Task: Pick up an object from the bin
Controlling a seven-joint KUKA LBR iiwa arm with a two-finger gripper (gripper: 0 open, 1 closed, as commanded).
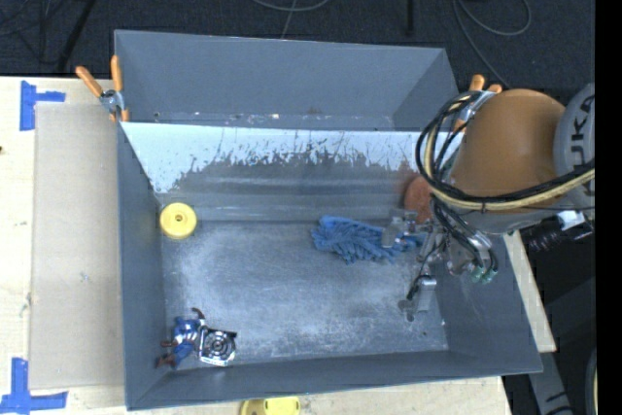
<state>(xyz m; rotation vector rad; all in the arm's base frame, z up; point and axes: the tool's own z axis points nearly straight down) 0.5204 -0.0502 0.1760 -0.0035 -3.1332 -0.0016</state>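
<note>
We judge the approach is in hand. The gripper (420, 294) hangs low over bare floor in the near right of the bin (141, 287); apart or together, we cannot tell. Just behind it lies a crumpled blue cloth (352, 240), so we think the next move is a shift toward it. The arm (510, 146) comes from the right, wrist bent down.

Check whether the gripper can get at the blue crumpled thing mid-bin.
Probably yes: the gripper is just right of the blue crumpled thing, nothing lies between them, and the yellow disc and the blue-silver piece lie far left.
</note>
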